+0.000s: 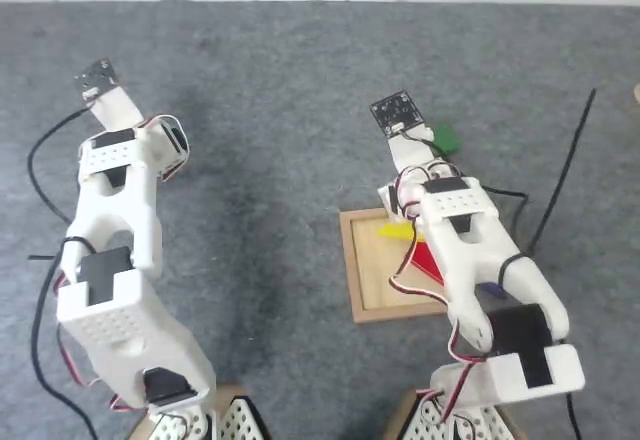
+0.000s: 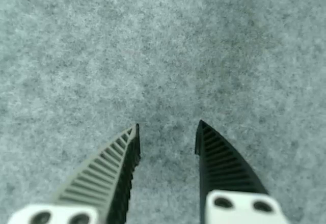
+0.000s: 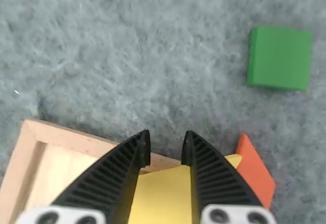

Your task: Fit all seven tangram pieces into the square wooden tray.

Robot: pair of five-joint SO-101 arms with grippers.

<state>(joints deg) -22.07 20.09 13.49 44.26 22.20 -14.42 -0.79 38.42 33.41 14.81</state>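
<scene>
Built of white plastic shells on the left arm [image 1: 110, 250] and the right arm [image 1: 470, 245], with black servo blocks [image 1: 100, 272] at the joints. Dotted with rows of small holes on flat covers. Strung with thin red, white and black wires [image 1: 408, 182], plus a black cable [image 1: 38, 165]. Topped at each wrist by a small black circuit board [image 1: 398, 112]. Tipped with ribbed, pointed fingers: left tool [image 2: 167, 127] one pale grey, one black; right tool [image 3: 165, 135] both black, on white mounts with screw holes.

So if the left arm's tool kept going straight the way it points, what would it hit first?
Probably just the grey carpet. The left tool, open, points down at it with nothing else in its line; how far above it hangs is hard to judge.
</scene>
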